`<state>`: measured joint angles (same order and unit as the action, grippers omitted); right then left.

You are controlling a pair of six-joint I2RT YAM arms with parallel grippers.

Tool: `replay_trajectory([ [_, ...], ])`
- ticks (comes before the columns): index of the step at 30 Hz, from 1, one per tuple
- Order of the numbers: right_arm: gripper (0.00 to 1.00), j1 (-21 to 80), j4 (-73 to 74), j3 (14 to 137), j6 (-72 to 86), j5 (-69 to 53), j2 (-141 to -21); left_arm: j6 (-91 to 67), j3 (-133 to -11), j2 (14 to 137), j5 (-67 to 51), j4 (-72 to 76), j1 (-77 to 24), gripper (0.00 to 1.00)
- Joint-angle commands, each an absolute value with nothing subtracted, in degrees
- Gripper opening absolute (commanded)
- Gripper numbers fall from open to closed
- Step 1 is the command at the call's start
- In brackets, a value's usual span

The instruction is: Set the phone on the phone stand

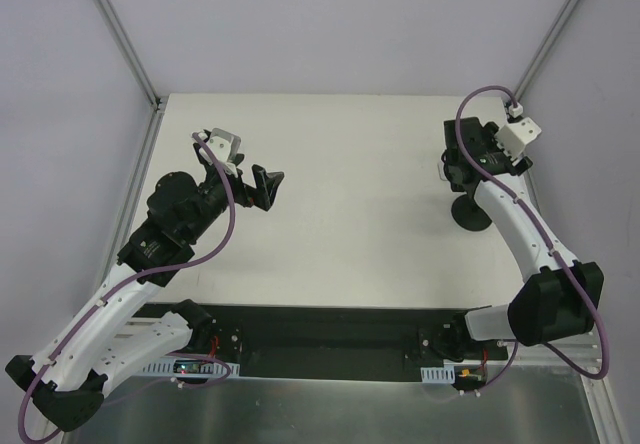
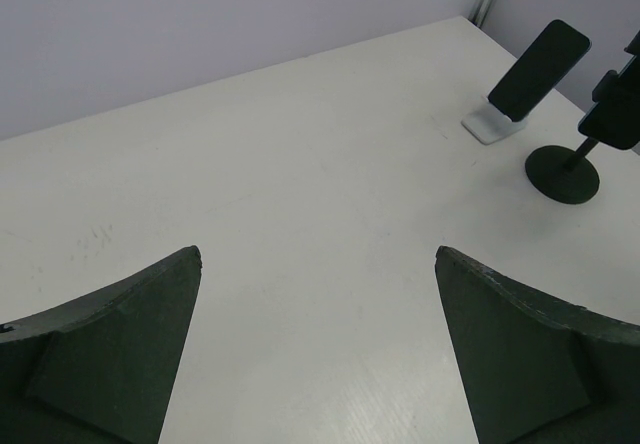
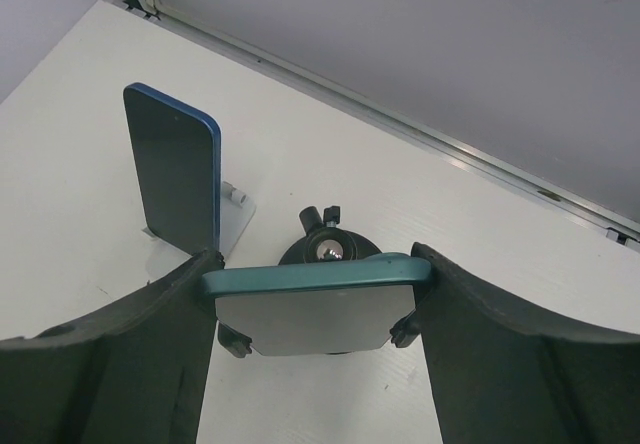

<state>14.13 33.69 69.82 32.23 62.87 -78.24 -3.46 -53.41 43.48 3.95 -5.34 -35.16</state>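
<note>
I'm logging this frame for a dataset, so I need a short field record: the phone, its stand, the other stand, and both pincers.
phone stand: silver-white, right side of the table
phone: resting tilted on the phone stand
pole stand: black, round base, beside the phone stand
left pincer: open, empty, over bare table
right pincer: fingers flank a teal-edged slab above the pole stand; grip unclear
</note>
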Motion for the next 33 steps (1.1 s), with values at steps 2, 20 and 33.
replay_trajectory([
  [2, 0.09, 14.15, 28.3, 70.75, 35.68, 68.56, -76.99, -3.87, -52.91, 43.24, 3.08, -4.04, -34.98, 0.99],
  [20, 0.96, 4.33, 11.86, 57.22, -13.88, 9.26, -55.73, -3.87, -52.82, 43.51, 1.85, -3.78, -35.51, 0.99],
  [33, 0.74, -6.59, 13.89, 56.95, -17.67, -6.06, -57.92, -4.48, -52.56, 43.24, 1.67, -3.6, -35.51, 0.99],
])
